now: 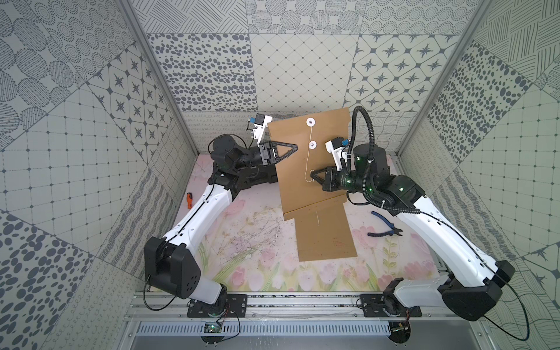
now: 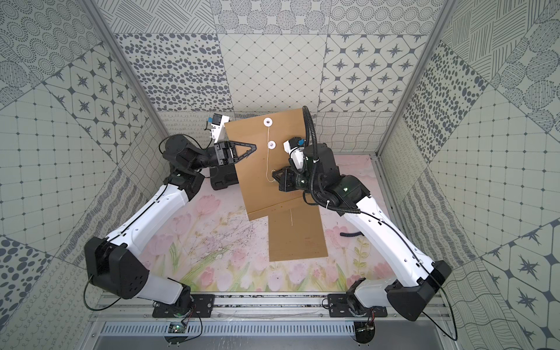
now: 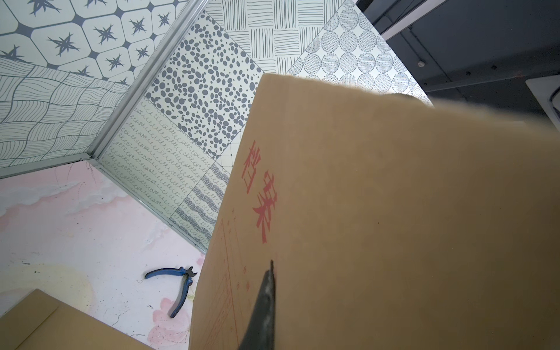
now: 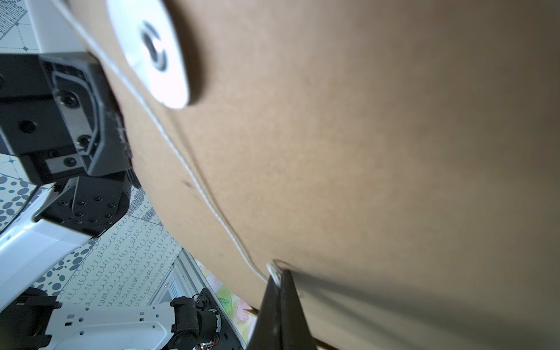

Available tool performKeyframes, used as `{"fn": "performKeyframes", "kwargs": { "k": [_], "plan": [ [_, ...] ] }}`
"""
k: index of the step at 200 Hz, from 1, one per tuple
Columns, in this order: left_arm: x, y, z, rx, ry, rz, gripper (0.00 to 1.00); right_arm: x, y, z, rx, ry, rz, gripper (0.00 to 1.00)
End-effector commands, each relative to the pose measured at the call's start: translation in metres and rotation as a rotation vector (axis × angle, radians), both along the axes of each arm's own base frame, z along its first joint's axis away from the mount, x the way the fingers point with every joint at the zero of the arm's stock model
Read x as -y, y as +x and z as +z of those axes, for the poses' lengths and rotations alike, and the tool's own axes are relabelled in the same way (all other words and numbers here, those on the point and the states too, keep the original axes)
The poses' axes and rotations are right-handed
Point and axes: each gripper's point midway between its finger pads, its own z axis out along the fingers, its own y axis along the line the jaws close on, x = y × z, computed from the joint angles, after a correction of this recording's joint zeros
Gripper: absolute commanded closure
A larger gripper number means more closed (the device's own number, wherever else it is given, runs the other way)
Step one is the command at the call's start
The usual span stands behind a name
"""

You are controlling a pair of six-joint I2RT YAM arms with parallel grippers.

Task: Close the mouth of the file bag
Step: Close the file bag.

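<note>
- File bag point(image 1: 294, 178) in both top views hangs raised above the tabletop point(image 1: 248, 242), tilted; the left hand point(image 1: 295, 147) is clamped on its left edge, and the right hand point(image 1: 312, 175) is pinched shut on the lower end of the string point(image 1: 308, 160).
- Left wrist view: the bag's printed face (red characters) fills most of the frame, one finger point(image 3: 266, 303) pressed against it; blue pliers point(image 3: 181, 288) lie on the tabletop beyond.
- Right wrist view: the string runs from a white disc point(image 4: 151, 51) to the closed fingertips.

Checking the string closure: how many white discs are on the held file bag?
2. The upper disc sits near the top edge of the file bag; the lower disc lies just below it. More may be hidden.
</note>
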Motion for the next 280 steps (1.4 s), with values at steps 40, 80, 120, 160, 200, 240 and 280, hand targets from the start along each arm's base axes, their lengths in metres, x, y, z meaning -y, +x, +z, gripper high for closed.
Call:
{"fn": "performKeyframes", "kwargs": {
  "k": [40,80,120,160,200,240,280],
  "plan": [
    [0.0,0.009,-0.01,0.056,0.016,0.047,1.0,-0.024,-0.022,0.053,0.087,0.077,0.086,1.0],
    [-0.001,0.036,-0.018,-0.141,-0.123,0.068,1.0,-0.037,-0.02,0.045,0.068,0.053,0.109,1.0],
    [-0.001,0.036,-0.038,-0.205,-0.12,0.069,1.0,-0.04,-0.009,0.023,0.034,-0.004,0.074,1.0],
    [0.0,0.037,-0.047,-0.235,-0.134,0.046,1.0,-0.047,-0.012,-0.001,-0.03,-0.03,0.108,1.0],
    [0.004,0.045,-0.06,-0.232,-0.104,0.059,1.0,-0.075,-0.043,0.001,-0.062,0.055,0.241,1.0],
    [0.006,0.043,-0.079,-0.259,-0.096,0.057,1.0,-0.095,-0.041,0.028,-0.022,0.097,0.292,1.0],
    [0.009,0.038,-0.086,-0.278,-0.098,0.041,1.0,-0.11,-0.026,0.064,0.055,0.046,0.32,1.0]
  ]
}}
